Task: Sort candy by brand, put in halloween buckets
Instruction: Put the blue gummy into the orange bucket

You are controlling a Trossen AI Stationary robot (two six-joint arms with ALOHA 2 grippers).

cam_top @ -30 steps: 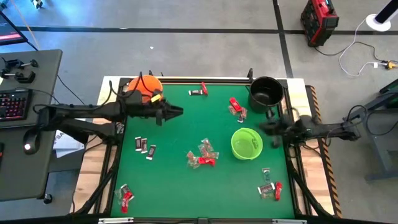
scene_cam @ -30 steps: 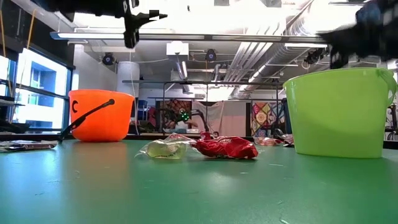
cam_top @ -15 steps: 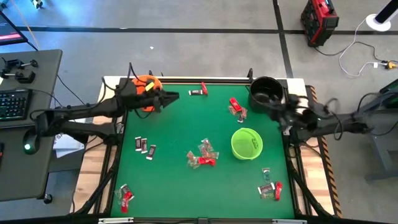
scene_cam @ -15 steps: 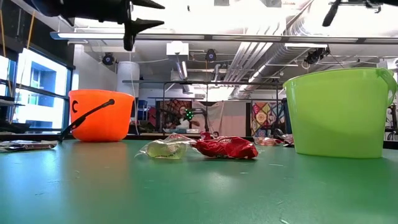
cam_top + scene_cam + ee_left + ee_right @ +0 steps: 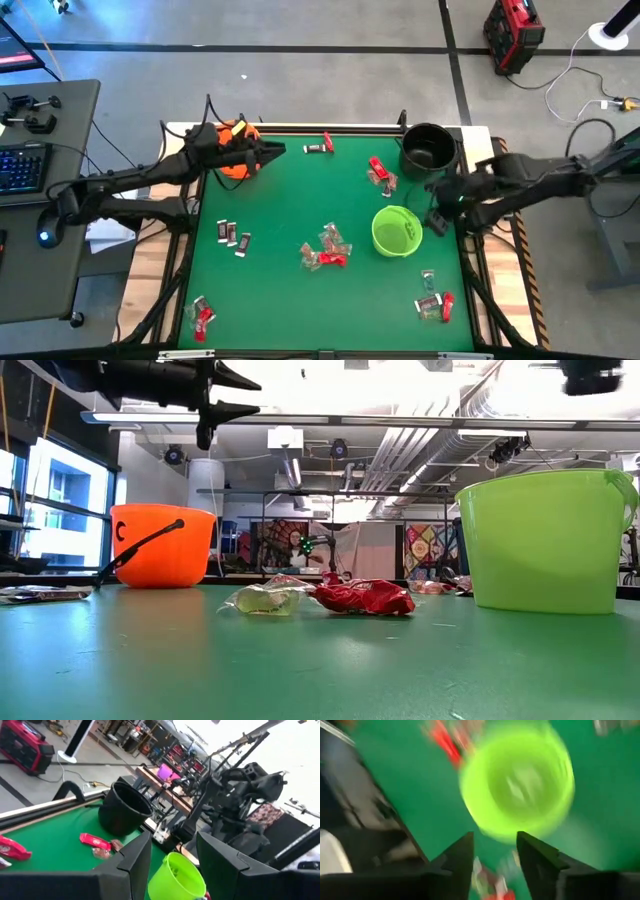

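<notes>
Since the earlier frames the right gripper (image 5: 437,215) has turned but barely shifted at the table's right edge, just beside the lime green bucket (image 5: 397,230), while the left gripper (image 5: 268,151) has drawn back toward the far left corner and now sits over the orange bucket (image 5: 232,152). In the left wrist view the left gripper (image 5: 172,852) has its two fingers (image 5: 136,857) parted with nothing between them; in the low view it hangs high above the orange bucket (image 5: 162,546). In the right wrist view the right gripper (image 5: 494,851) also stands spread and empty, looking down on the lime green bucket (image 5: 517,785), which is heavily blurred.

The three buckets stand upright on the green table (image 5: 290,200): orange at the far left corner, black at the far right corner, lime green nearer the front on the right. The candy lies scattered and unsorted: a central cluster (image 5: 326,250) of red and clear wrappers, dark pieces (image 5: 232,236) on the left, a red and clear pair (image 5: 201,314) at the near left, a group (image 5: 434,301) at the near right, red pieces (image 5: 379,171) beside the black bucket, and a small pair (image 5: 320,146) at the far edge. Something pale lies inside the lime green bucket, too small to identify.
</notes>
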